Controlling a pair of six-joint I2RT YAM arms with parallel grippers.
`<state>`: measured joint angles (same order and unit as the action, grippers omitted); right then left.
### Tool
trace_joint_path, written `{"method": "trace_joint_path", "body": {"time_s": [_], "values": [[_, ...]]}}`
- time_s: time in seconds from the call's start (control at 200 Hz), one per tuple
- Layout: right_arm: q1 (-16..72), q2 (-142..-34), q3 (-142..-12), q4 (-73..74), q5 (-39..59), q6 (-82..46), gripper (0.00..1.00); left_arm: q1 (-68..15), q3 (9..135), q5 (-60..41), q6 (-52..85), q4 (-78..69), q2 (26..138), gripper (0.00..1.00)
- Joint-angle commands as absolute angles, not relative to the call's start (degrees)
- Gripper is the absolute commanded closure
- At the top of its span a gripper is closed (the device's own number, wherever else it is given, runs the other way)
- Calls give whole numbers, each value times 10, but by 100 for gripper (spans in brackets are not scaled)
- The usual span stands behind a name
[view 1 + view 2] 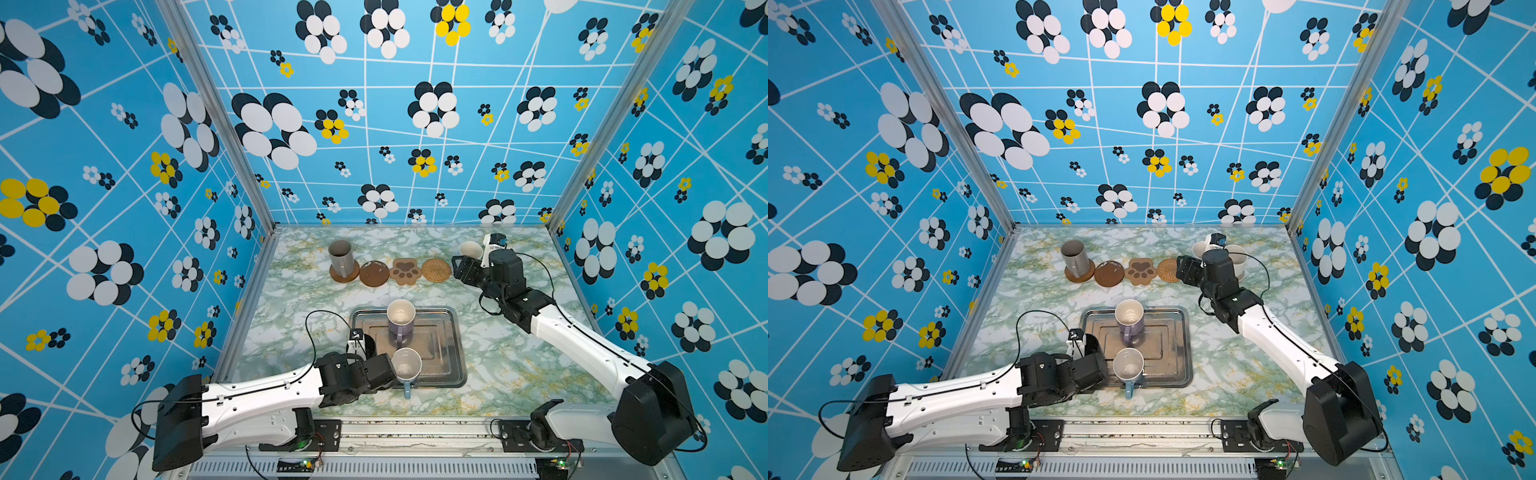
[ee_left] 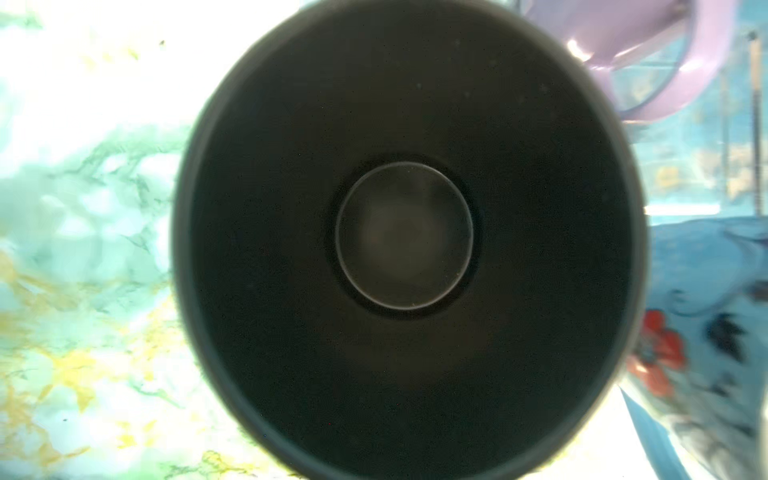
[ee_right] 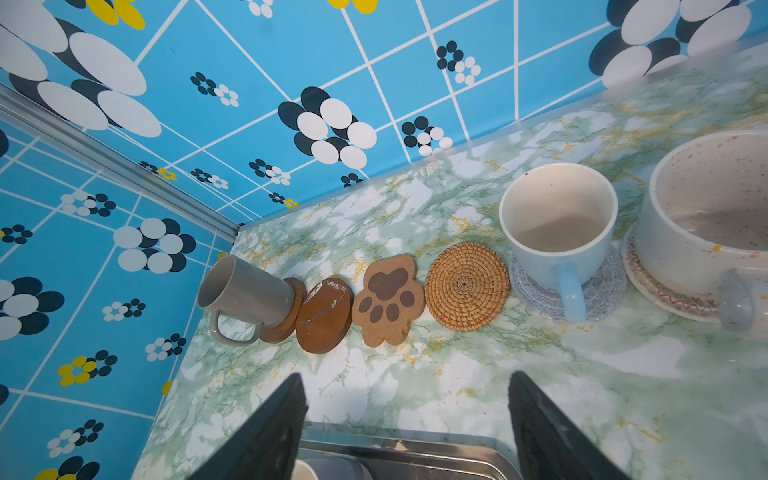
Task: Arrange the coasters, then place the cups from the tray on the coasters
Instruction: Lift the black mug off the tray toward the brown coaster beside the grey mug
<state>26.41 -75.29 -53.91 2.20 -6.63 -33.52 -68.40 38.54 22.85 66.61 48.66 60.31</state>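
Left gripper (image 1: 360, 348) is over the black mug (image 2: 409, 237) at the tray's (image 1: 440, 345) left side. Fingers hidden, so I cannot tell the grip. Lift straight, clear the blue mug (image 1: 406, 365), and go to the bare brown coaster (image 1: 374, 273). Right gripper (image 3: 405, 382) hangs open.

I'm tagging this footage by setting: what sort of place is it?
Likely a robot test booth, not a home: blue flower-print walls enclose a marble-look tabletop, and two robot arms are mounted on a metal rail at its front edge.
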Motion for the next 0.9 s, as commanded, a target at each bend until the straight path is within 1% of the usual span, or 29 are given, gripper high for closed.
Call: {"method": "trace_joint_path", "body": {"time_s": [0.0, 0.895], "values": [[261, -754, -529, 33, -57, -340, 22, -685, 415, 271, 647, 496, 604, 100], [258, -758, -530, 36, -51, -341, 22, -684, 449, 315, 614, 495, 573, 100]]}}
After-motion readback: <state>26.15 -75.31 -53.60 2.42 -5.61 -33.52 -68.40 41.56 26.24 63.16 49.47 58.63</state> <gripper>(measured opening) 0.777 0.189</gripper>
